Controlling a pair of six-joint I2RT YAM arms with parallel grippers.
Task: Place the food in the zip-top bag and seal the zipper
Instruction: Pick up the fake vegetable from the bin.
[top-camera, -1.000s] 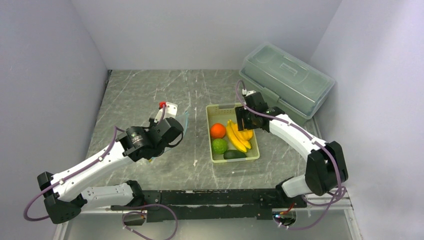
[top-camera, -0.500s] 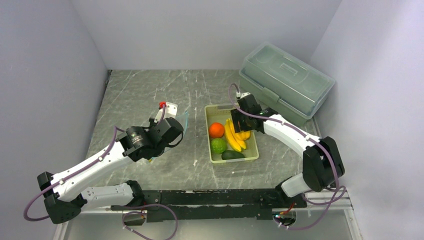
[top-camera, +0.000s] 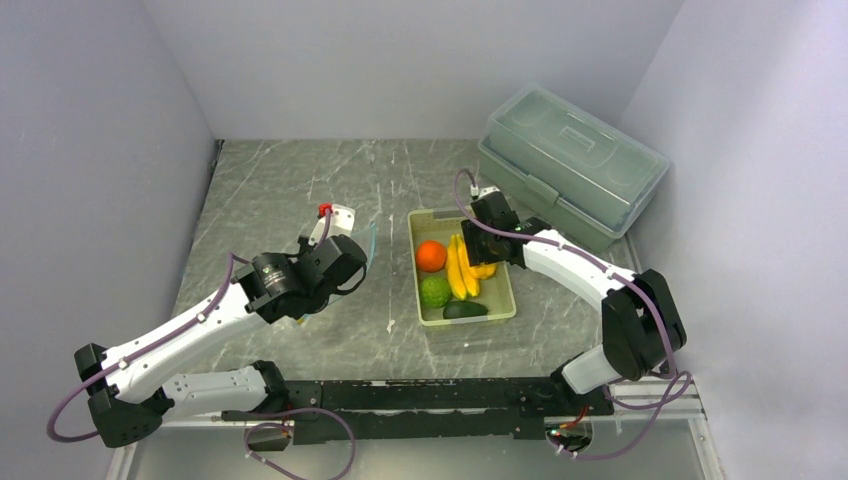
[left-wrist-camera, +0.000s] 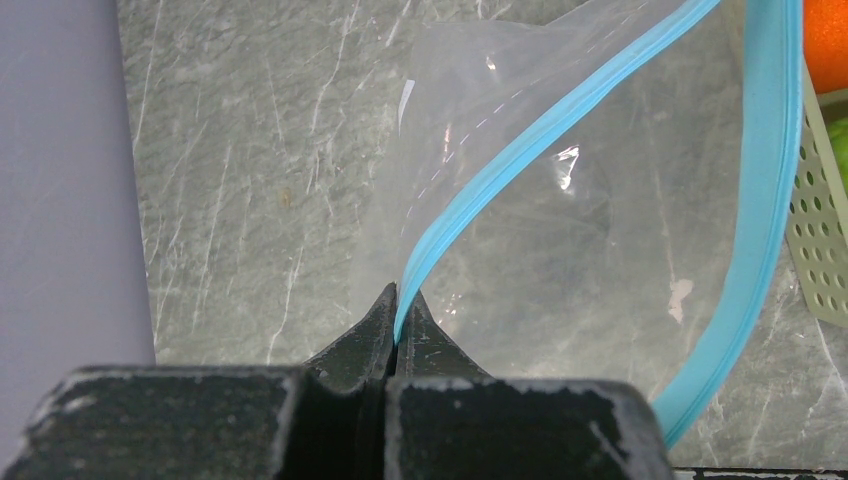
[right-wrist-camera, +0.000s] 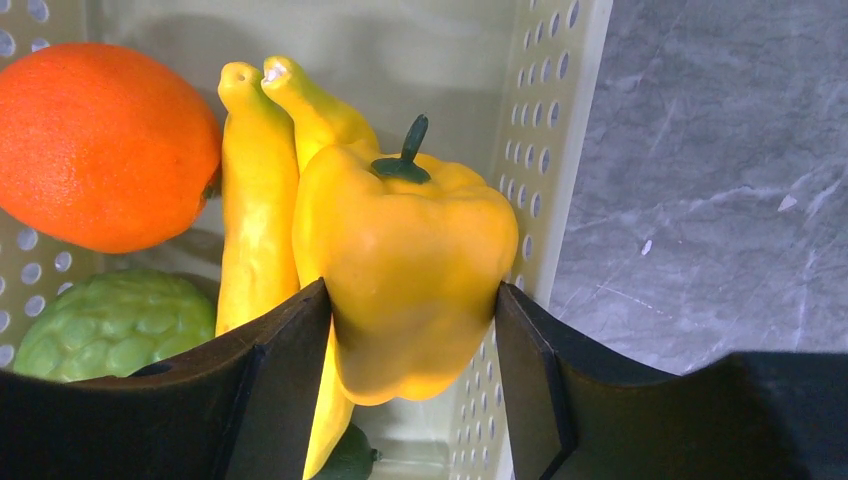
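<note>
1. Yellow-orange pepper: your R gripper clamps it, fingers pepper-width apart, touching both sides, just beside the pale green basket's right wall.
2. Zip-top bag is left of the basket, mouth gaping; L gripper is pinched tight on its blue zipper.
3. Bananas, orange, bumpy green fruit & avocado are in the basket.
4. Grey marbled tabletop, pale walls; lidded box behind the basket.
</note>
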